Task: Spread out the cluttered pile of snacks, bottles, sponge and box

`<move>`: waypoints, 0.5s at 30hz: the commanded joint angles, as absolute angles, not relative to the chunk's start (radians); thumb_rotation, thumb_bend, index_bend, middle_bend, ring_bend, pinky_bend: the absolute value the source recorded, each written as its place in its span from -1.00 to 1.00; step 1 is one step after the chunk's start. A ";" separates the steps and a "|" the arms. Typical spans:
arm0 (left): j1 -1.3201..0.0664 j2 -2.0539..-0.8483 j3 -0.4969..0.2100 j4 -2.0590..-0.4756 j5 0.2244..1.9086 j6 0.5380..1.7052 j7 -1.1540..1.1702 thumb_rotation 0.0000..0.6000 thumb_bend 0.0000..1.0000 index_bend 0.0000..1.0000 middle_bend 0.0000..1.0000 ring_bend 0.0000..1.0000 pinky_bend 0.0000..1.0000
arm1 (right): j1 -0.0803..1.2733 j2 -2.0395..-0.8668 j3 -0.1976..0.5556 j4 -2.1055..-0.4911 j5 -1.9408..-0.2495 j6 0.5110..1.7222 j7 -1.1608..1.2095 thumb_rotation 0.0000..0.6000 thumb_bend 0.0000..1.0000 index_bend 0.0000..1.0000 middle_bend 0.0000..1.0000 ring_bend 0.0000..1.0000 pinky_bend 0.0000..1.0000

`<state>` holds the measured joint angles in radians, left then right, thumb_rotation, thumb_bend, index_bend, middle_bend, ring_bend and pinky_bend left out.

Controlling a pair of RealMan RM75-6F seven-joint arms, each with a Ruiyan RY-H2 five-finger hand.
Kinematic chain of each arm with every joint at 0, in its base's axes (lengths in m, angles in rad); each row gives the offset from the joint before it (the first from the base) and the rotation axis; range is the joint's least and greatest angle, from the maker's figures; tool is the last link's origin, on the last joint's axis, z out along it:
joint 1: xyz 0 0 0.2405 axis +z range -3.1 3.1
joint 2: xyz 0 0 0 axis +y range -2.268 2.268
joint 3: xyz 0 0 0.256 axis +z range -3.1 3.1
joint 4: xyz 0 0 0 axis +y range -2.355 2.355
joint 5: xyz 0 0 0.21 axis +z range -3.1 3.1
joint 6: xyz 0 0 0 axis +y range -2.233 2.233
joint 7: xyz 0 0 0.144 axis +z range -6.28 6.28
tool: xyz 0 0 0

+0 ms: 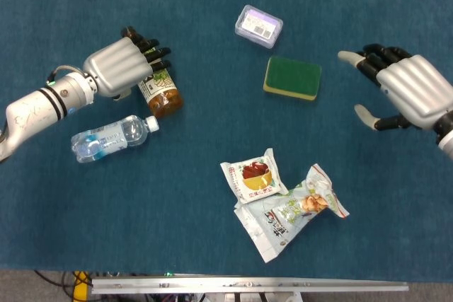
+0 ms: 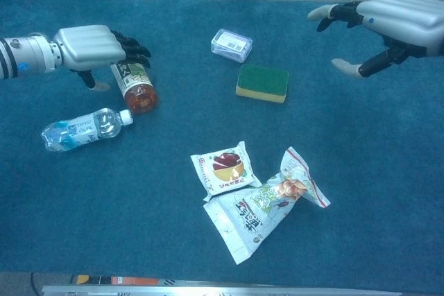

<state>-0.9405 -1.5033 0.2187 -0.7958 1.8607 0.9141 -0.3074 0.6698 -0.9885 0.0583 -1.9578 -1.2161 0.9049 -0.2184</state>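
Mostly spread already: left hand [image 1: 120, 68] arches over the brown bottle [image 1: 161, 92], grip not discernible, probably to shift it off the water bottle [image 1: 112, 137], while right hand [image 1: 403, 91] hovers empty, fingers spread, beside the sponge [image 1: 292, 78].

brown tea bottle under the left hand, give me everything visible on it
The brown tea bottle lies on its side on the blue tabletop. It looks like clear plastic holding amber-brown liquid, with a green and white printed label around its middle. One rounded end points down-right past the clear water bottle, whose white cap lies close beside it; contact cannot be told. The left hand sits over the bottle's upper end, fingers extended across it, hiding that end. Whether the hand grips it is unclear.
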 commanded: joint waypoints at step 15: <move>-0.907 -1.556 0.222 -0.755 1.811 0.918 -0.313 1.00 -0.49 -0.15 -0.45 -0.53 -0.28 | 0.654 -0.976 0.067 -1.957 -1.230 0.898 -0.185 0.32 -0.18 -1.00 -0.59 -0.77 -0.62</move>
<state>-0.9100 -1.5541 0.2230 -0.7565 1.8141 0.9179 -0.3133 0.6545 -0.9765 0.0660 -1.9571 -1.2302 0.8984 -0.1854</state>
